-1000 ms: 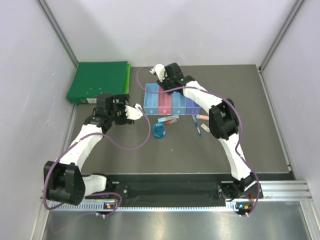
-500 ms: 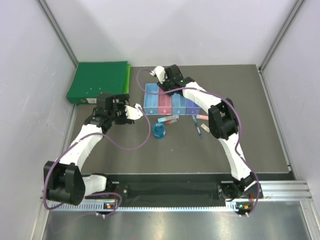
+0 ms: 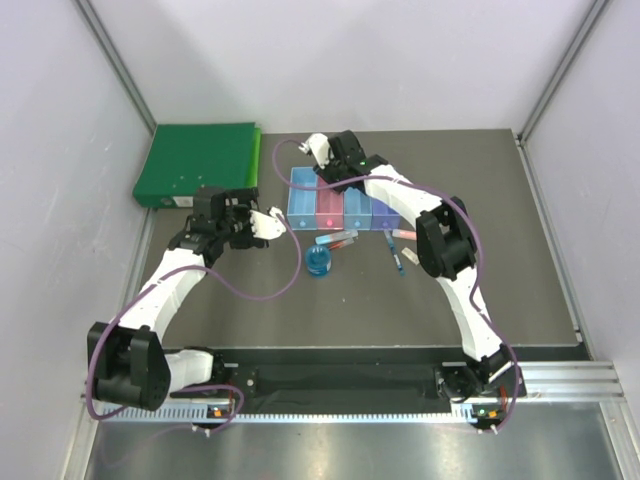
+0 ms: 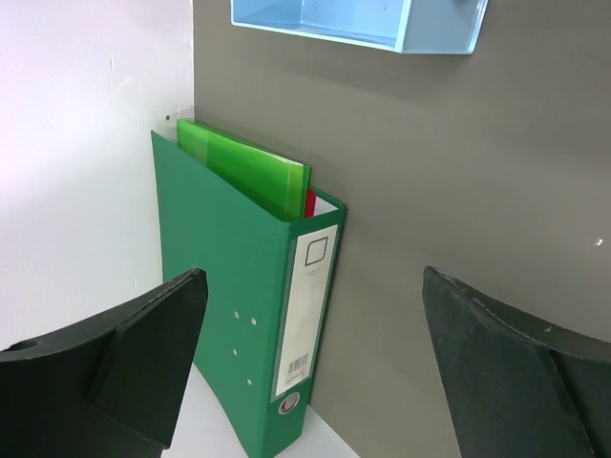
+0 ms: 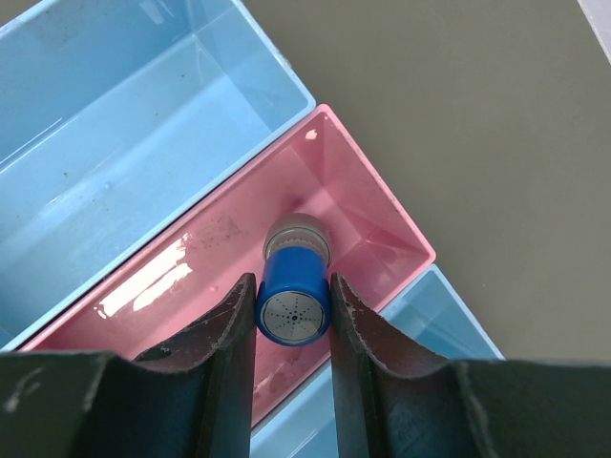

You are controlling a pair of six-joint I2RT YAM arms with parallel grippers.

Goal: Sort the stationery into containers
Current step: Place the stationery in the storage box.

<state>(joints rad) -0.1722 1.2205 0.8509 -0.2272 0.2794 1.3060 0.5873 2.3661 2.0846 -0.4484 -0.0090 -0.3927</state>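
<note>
My left tool (image 4: 313, 286) sits well left of the pink bin (image 5: 368, 205), jaws spread wide and empty, facing the green binder (image 4: 239, 315). My right tool (image 5: 294, 286) hangs directly above the pink bin, closed narrow on the small blue bottle (image 5: 294, 305). I judge this the drop-off step: next I lower slightly, then release.

High rear overhead view, left wrist faces green binder (image 4: 220, 286), right wrist close above pink bin (image 5: 358, 186), both visible overhead

Four bins (image 3: 298, 200), three pens (image 3: 337, 239), one reel (image 3: 319, 263), one bottle (image 5: 294, 296), one green binder (image 3: 195, 162).
</note>
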